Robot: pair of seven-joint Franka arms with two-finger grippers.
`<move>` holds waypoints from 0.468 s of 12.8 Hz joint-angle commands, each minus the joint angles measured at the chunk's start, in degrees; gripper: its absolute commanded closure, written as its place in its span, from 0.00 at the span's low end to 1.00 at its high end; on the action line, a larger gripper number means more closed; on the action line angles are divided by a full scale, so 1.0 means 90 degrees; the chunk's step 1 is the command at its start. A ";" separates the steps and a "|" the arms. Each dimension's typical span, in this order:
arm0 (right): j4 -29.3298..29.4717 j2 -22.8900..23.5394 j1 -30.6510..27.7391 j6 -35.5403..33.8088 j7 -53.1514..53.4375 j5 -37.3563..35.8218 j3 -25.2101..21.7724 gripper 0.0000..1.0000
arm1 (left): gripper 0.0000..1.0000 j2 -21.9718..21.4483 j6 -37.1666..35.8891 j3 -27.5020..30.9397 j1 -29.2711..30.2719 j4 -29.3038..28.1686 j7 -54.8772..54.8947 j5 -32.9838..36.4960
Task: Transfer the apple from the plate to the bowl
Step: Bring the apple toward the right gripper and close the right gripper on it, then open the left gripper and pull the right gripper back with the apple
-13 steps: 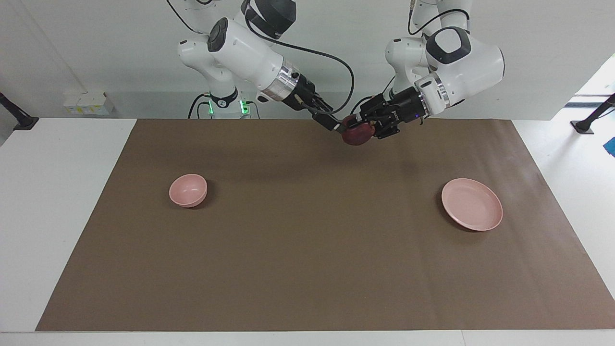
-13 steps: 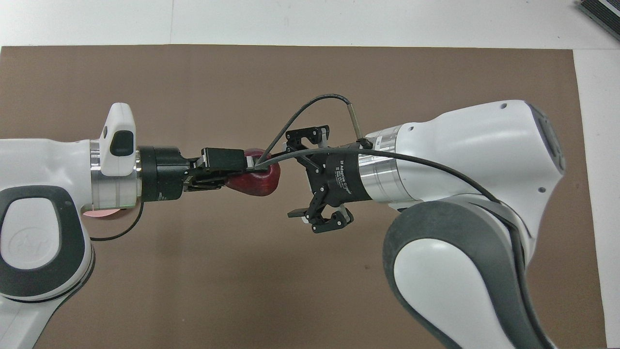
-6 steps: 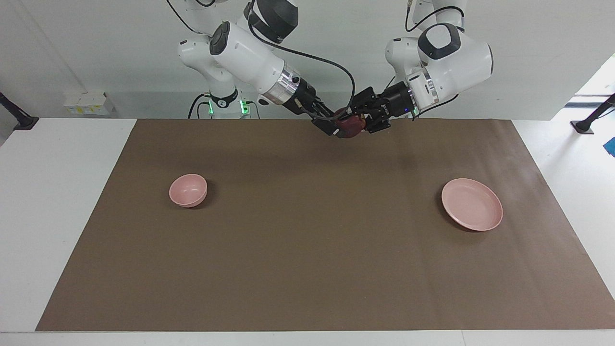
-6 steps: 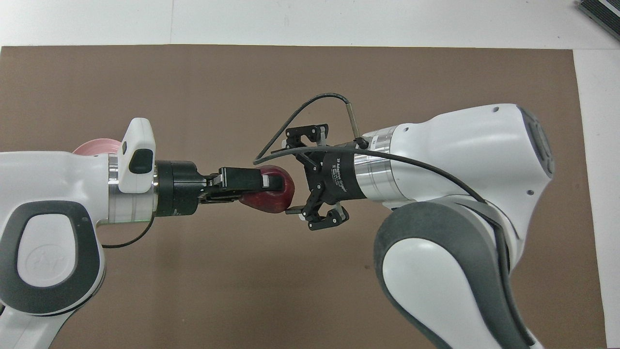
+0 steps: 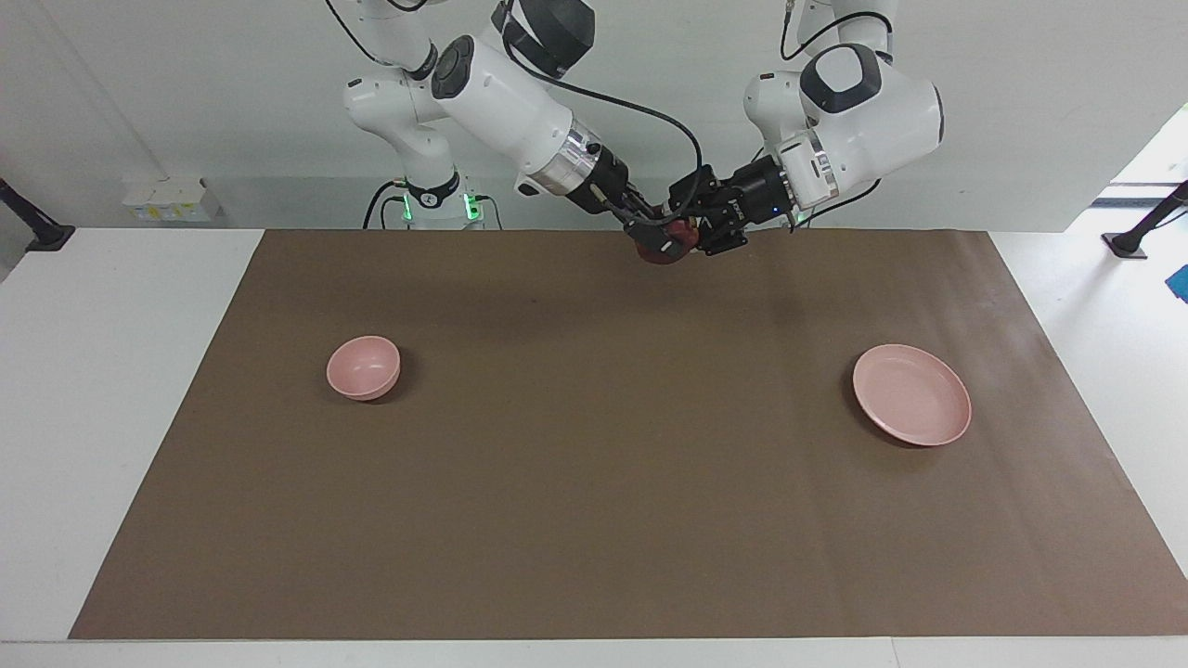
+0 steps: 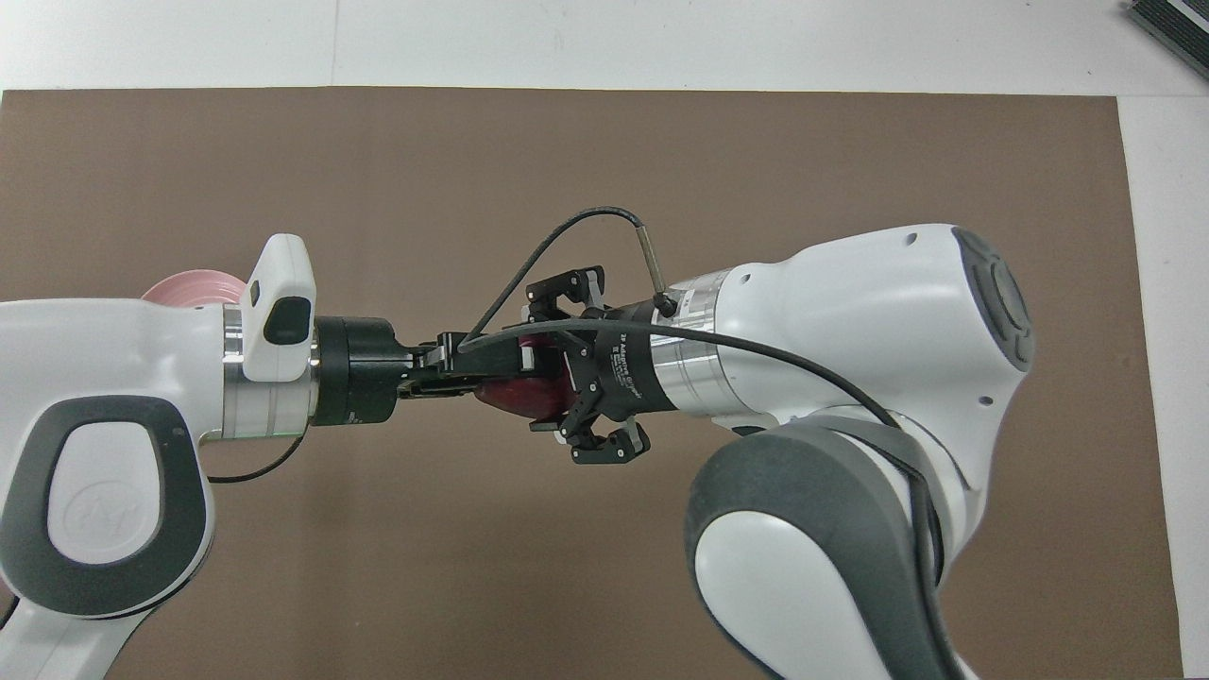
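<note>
The dark red apple (image 5: 680, 239) hangs in the air over the middle of the brown mat's edge nearest the robots, and it also shows in the overhead view (image 6: 519, 401). My left gripper (image 5: 701, 232) is shut on the apple (image 6: 515, 373). My right gripper (image 5: 661, 239) is open, with its fingers on either side of the apple (image 6: 543, 364). The pink plate (image 5: 911, 394) lies bare toward the left arm's end; in the overhead view only its edge (image 6: 189, 283) shows past the left arm. The pink bowl (image 5: 363, 367) stands toward the right arm's end, hidden under the right arm in the overhead view.
The brown mat (image 5: 594, 482) covers most of the white table. A small white box (image 5: 172, 199) sits off the mat by the wall at the right arm's end.
The left gripper has carried the apple toward the robots. The right gripper, still open, has moved in from beside the apple so that its fingers now straddle it.
</note>
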 commanded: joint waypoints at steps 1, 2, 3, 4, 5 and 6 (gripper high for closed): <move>-0.0002 0.0019 0.0086 0.0117 0.0131 -0.0209 0.0021 0.92 | 1.00 -0.0193 -0.0017 0.0071 -0.0130 -0.0123 0.0082 -0.0228; 0.0008 0.0019 0.0087 0.0117 0.0141 -0.0209 0.0021 0.92 | 1.00 -0.0183 -0.0036 0.0071 -0.0130 -0.0113 0.0082 -0.0228; 0.0017 0.0029 0.0087 0.0117 0.0151 -0.0209 0.0021 0.92 | 0.91 -0.0183 -0.0036 0.0080 -0.0130 -0.0113 0.0082 -0.0228; 0.0027 0.0029 0.0077 0.0107 0.0151 -0.0209 0.0021 0.92 | 0.51 -0.0183 -0.0056 0.0080 -0.0139 -0.0094 0.0082 -0.0228; 0.0037 0.0039 0.0077 0.0107 0.0141 -0.0209 0.0021 0.92 | 0.01 -0.0183 0.0012 0.0080 -0.0149 -0.0084 0.0082 -0.0209; 0.0037 0.0039 0.0067 0.0107 0.0122 -0.0209 0.0021 0.92 | 0.00 -0.0183 0.0012 0.0071 -0.0149 -0.0084 0.0082 -0.0209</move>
